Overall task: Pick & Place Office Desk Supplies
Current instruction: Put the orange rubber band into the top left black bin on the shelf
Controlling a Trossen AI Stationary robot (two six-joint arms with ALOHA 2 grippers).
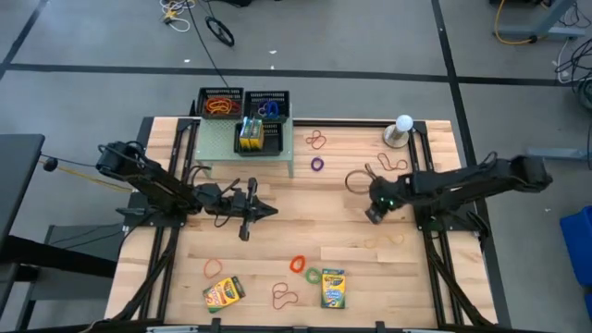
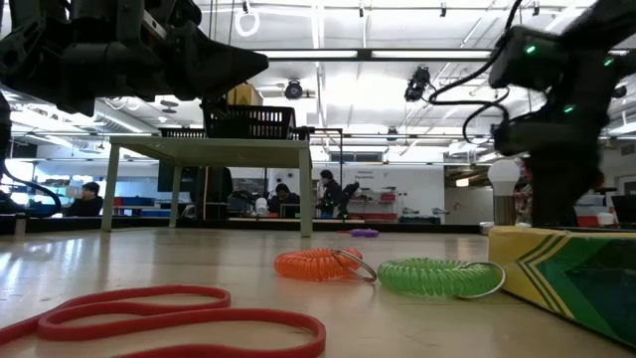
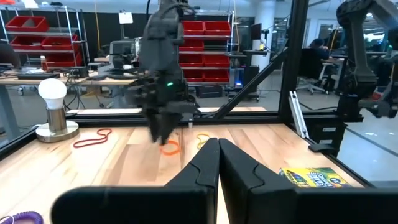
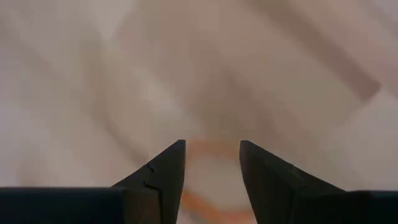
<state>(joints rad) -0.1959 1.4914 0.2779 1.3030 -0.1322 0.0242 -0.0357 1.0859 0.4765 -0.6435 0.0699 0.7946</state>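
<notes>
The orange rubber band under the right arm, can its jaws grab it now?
Probably yes. The right gripper points down with jaws open, the orange rubber band lies between them, and nothing blocks it.

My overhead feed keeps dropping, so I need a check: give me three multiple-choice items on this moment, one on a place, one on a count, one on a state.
1. Where is the white ball on its stand?
A. far right corner of the table
B. near left corner
C. on the green shelf

2. How many crayon boxes lie on the bare tabletop near the front edge?
A. one
B. two
C. four

3. How do the right gripper's fingers stand?
A. shut on a crayon box
B. apart, over an orange rubber band
C. shut on nothing

Answers: 1 A, the high view shows it there. 2 B, one crayon box and another. 3 B, the right wrist view shows the gap.
</notes>
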